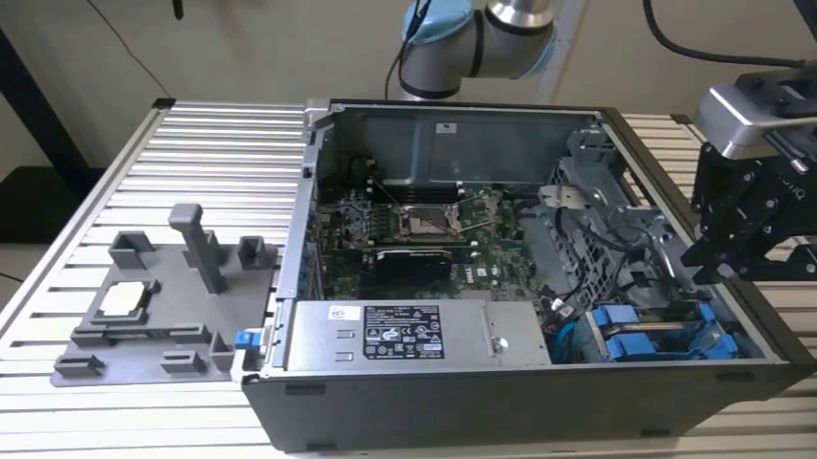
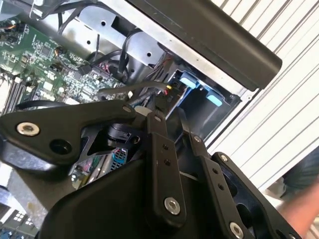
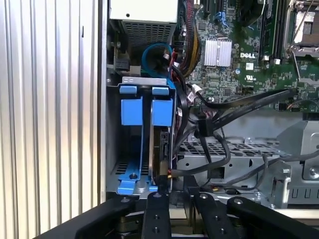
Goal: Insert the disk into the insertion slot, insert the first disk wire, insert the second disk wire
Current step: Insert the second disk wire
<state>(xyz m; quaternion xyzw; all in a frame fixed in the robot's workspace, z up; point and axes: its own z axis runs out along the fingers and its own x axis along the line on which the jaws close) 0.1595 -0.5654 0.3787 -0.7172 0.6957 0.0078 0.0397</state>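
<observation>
Table (image 1: 217, 153) of ribbed metal carries the open computer case (image 1: 511, 411), which lies on its side with the circuit board facing up. In the corner of the case at the exterior view's right, nearest that camera, sits the grey drive cage (image 1: 581, 339) with blue carrier fronts showing in it. The tool (image 1: 734, 253) hangs over the case's edge at that view's right, just above and beside this cage. It is partly open and not closed on anything.

In the first wrist view the disk (image 3: 160, 149) stands on edge inside the insertion slot (image 3: 171, 144), so that step looks done. Its blue front is at the far end, level with the second blue carrier (image 3: 128, 110) just beside it, which looks empty. The disk's long axis runs straight from that blue front toward the tool (image 3: 177, 194), so the tool is at the disk's rear end.

Black cables (image 3: 219, 112) loop over the cage on the circuit-board side, close to the disk's rear edge. A small reddish fitting (image 3: 170, 173) sits against that edge; whether it is a plugged-in wire is too small to tell.
</observation>
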